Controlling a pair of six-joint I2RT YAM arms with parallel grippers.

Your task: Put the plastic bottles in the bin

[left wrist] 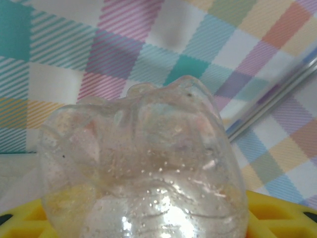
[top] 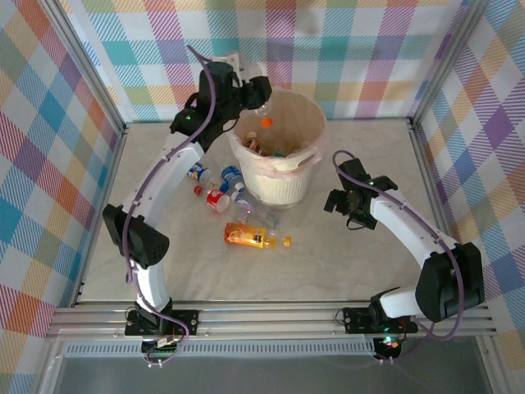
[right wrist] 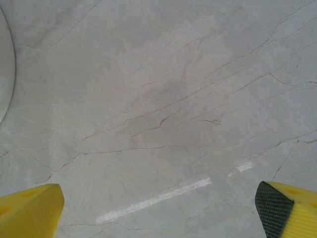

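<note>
Left pincer [top: 261, 90]: grips crumpled clear plastic bottle [left wrist: 143, 168] by round cream-white bin [top: 287, 187] rim.
Right pincer [right wrist: 158, 210]: spread wide, empty, above grey counter [right wrist: 163, 99].

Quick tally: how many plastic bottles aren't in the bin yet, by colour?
Blue-marked clear plastic bottles on table: 2
Red-labelled clear plastic bottle: 1
Plain clear crushed bottle on table: 1
Amber orange-labelled bottle: 1
Clear bottle in left gripper: 1
Total: 6
</note>
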